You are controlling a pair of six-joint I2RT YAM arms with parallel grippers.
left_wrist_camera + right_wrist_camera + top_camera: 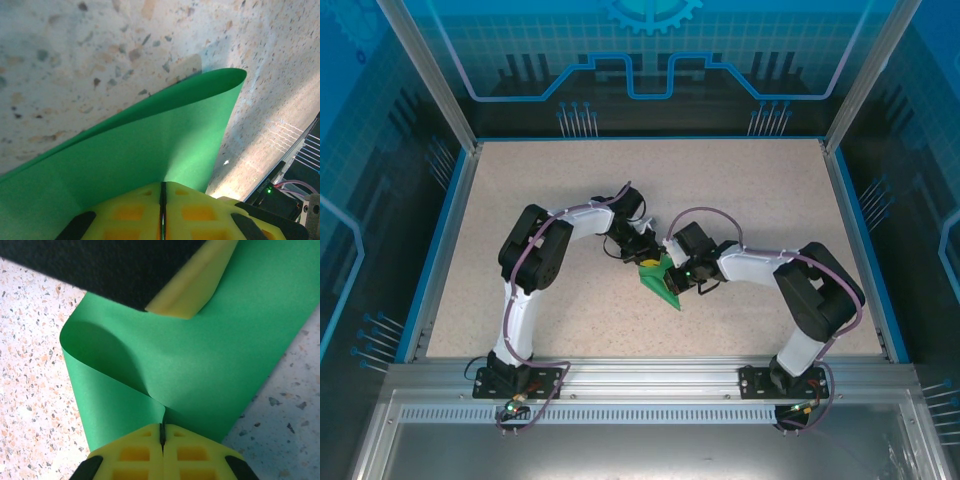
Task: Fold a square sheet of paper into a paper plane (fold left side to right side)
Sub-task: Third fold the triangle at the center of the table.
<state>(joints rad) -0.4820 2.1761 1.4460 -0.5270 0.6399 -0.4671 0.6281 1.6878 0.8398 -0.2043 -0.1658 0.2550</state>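
Observation:
The square sheet of paper (660,281) is bright green and lies bent at the table's middle, held between both grippers. My left gripper (646,256) is shut on its upper edge; in the left wrist view the paper (150,145) curves up out of the closed yellow fingers (200,210). My right gripper (672,268) is shut on the paper too; the sheet (210,345) curls over on the left and runs into the pinched fingers (135,450). The left gripper's yellow fingertip (192,287) rests on the sheet at the top of the right wrist view.
The speckled beige tabletop (740,190) spreads wide around the arms, bordered by a blue rim (440,240) and metal frame posts. Both arm bases (525,378) sit on the aluminium rail at the near edge.

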